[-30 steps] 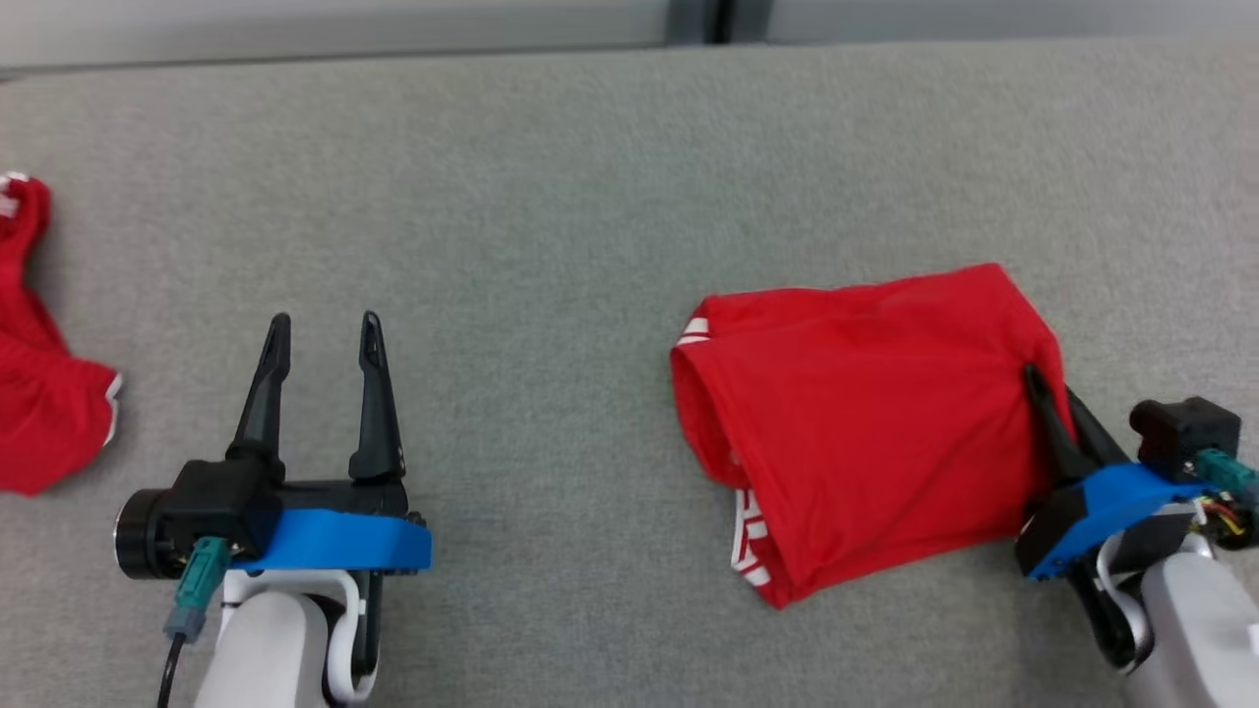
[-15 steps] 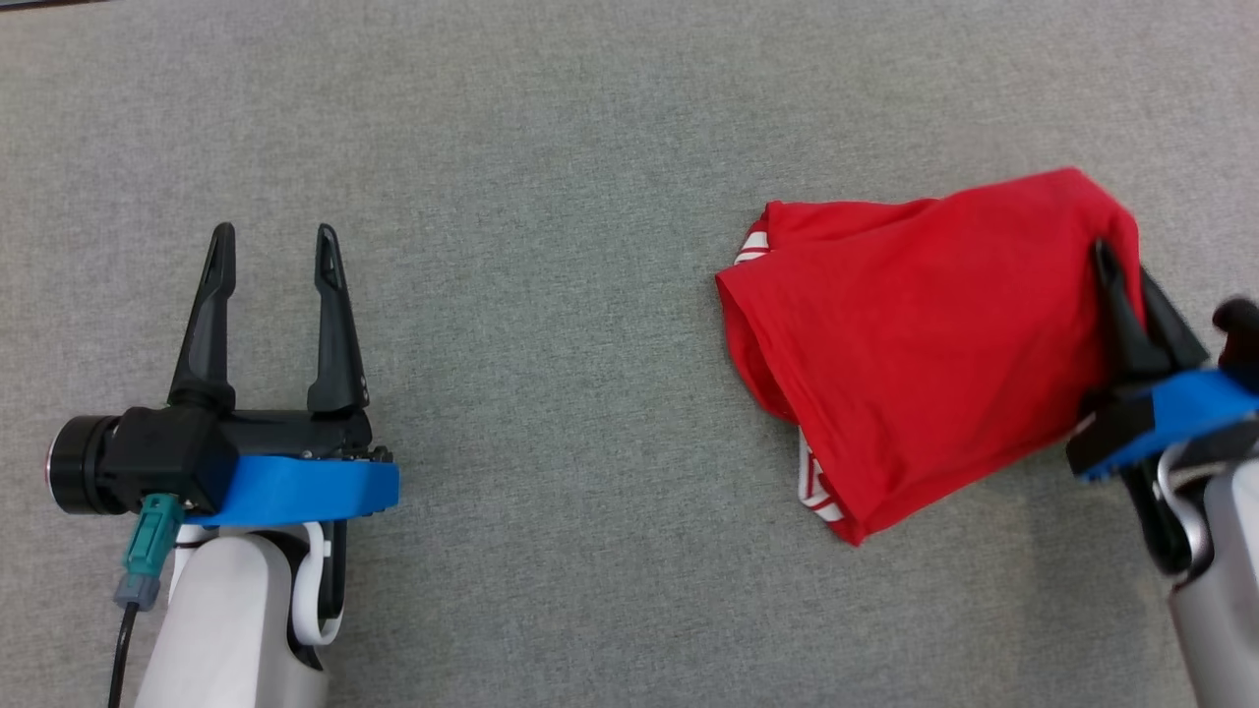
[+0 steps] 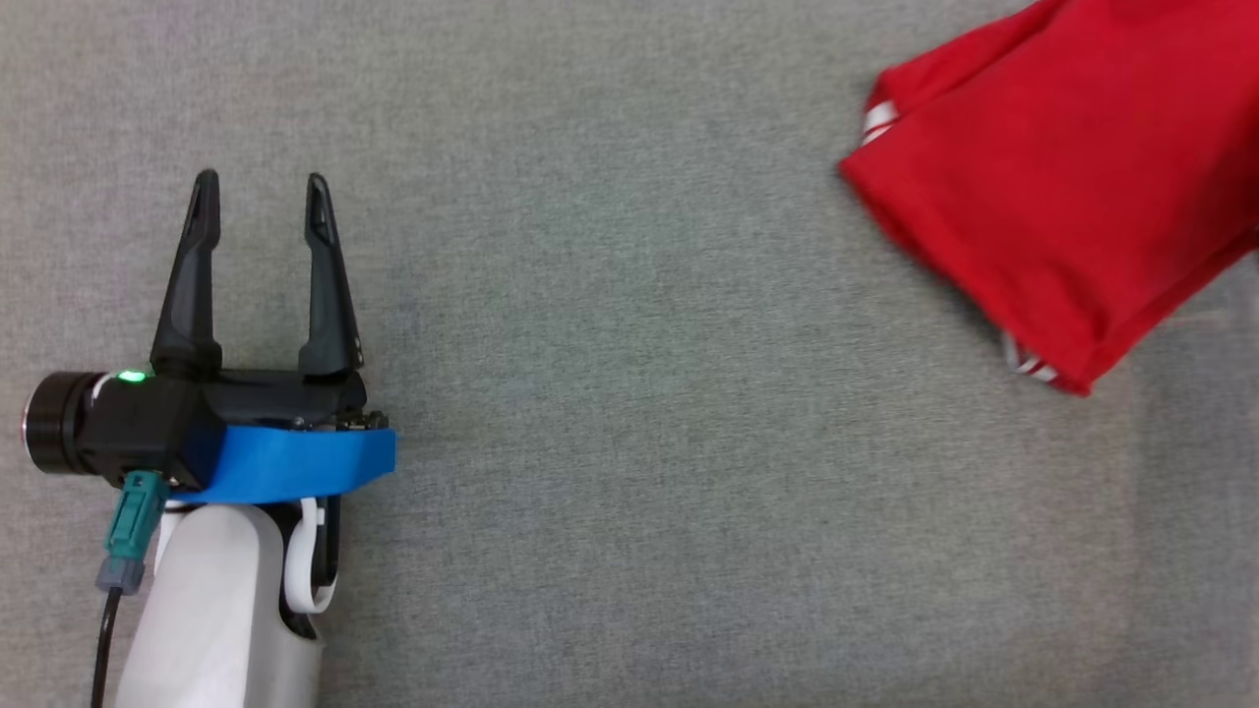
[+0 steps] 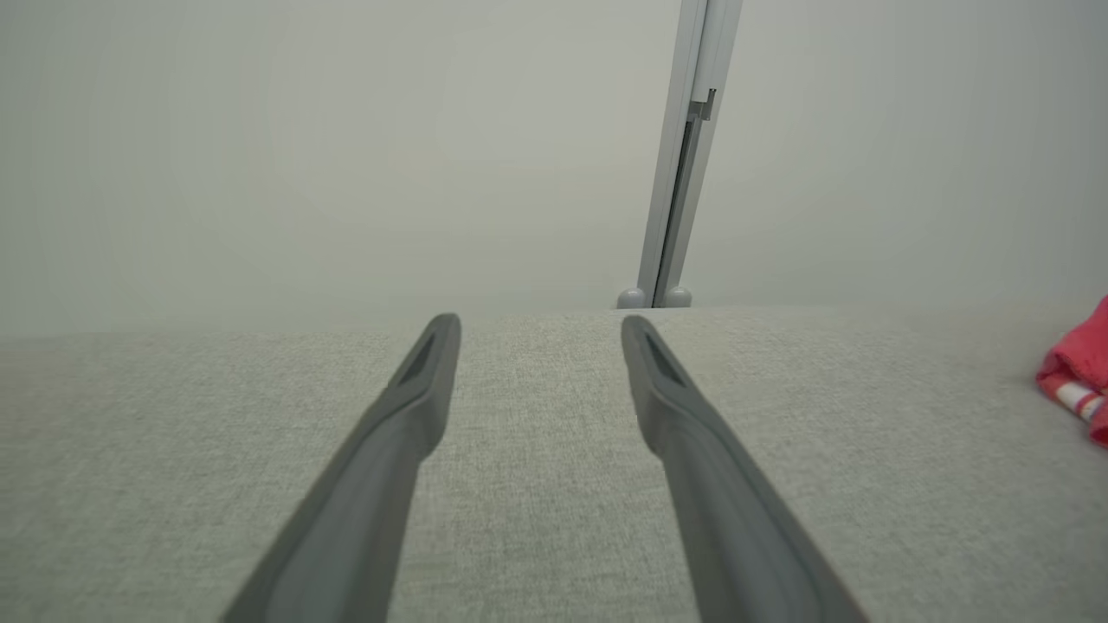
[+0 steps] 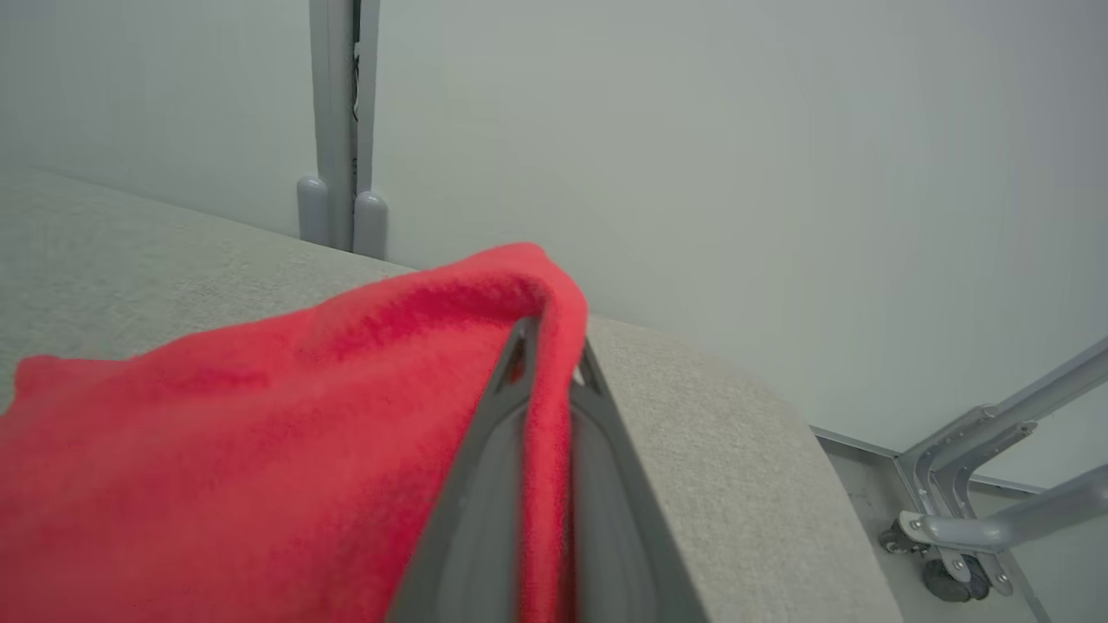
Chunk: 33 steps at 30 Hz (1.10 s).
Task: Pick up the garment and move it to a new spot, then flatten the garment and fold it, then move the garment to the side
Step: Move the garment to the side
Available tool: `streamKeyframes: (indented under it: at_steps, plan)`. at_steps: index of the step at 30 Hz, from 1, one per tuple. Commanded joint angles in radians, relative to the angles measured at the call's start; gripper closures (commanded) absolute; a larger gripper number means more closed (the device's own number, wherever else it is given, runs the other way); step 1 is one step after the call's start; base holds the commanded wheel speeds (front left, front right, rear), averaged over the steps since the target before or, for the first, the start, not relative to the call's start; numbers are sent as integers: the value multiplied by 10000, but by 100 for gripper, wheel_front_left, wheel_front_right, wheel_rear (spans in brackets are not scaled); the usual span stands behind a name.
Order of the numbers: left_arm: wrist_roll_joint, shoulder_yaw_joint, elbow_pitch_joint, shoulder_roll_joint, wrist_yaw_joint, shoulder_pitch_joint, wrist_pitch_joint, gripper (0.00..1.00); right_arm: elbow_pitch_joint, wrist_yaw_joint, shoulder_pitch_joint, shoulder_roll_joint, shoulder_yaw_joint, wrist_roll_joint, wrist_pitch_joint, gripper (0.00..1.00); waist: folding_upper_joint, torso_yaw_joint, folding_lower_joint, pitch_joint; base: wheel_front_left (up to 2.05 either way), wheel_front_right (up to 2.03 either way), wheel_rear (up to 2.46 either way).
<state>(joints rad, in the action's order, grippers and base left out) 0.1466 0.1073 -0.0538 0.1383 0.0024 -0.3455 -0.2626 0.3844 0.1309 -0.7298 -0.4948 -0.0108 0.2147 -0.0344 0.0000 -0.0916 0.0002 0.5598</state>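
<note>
The folded red garment (image 3: pixel 1072 187) with white trim hangs at the top right of the head view, partly cut off by the frame edge. In the right wrist view my right gripper (image 5: pixel 550 346) is shut on the garment (image 5: pixel 260 433), red cloth pinched between its two fingers and draped to the left. My left gripper (image 3: pixel 261 202) stands open at the lower left of the head view, nothing between its fingers (image 4: pixel 415 407). A red corner of the garment (image 4: pixel 1082 372) peeks in at the right edge of the left wrist view.
The grey fabric table (image 3: pixel 629 393) spreads under everything. Its far edge meets a pale wall with a grey post (image 4: pixel 679 173). Past the table's right end, a metal frame with a caster (image 5: pixel 969 528) stands on the floor.
The head camera has swung, shifting the whole picture. The right gripper has carried the garment rightward and up, out past the frame's right edge. The left gripper stays open and has moved a little.
</note>
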Motion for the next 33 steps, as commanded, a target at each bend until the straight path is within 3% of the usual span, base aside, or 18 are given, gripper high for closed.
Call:
streamKeyframes:
  at_steps: [1,4,9,15,19,20,21,22,23,33]
  plan:
    - [-74,3,79,33,32,-214,-25,0,87,-1,-192,-264,111,-20,30,100,0,174,-2,181,0,0,0]
    - [-85,56,157,59,34,-348,-23,0,888,0,-584,-1028,627,-149,86,100,0,332,-2,454,0,0,0]
    - [-87,76,238,83,79,-412,-17,0,1665,0,-996,-1666,1002,-265,63,100,0,374,-2,612,0,0,0]
    - [-82,123,316,134,128,-458,12,0,2622,-1,-1576,-2124,1336,-565,212,100,0,384,-2,723,0,0,0]
    - [-66,120,328,171,179,-388,16,0,3019,0,-1867,-1904,1474,-814,340,100,0,352,-2,726,0,0,0]
    - [-54,119,326,180,195,-357,16,0,3102,0,-1911,-1873,1518,-850,378,96,0,346,-2,719,0,0,0]
    - [-41,135,312,176,205,-341,16,0,3206,0,-1935,-1856,1561,-909,420,81,0,350,-2,708,0,0,0]
    - [-27,144,295,179,216,-326,16,0,3252,0,-1943,-1827,1565,-967,445,48,0,351,-2,692,0,0,0]
    - [-12,153,279,183,222,-322,18,0,3296,0,-1963,-1797,1574,-991,428,0,0,353,-2,682,0,0,0]
    - [208,104,-96,123,252,-46,-8,0,3406,0,-1775,-1324,1450,-1338,-359,0,0,384,-2,-69,0,0,0]
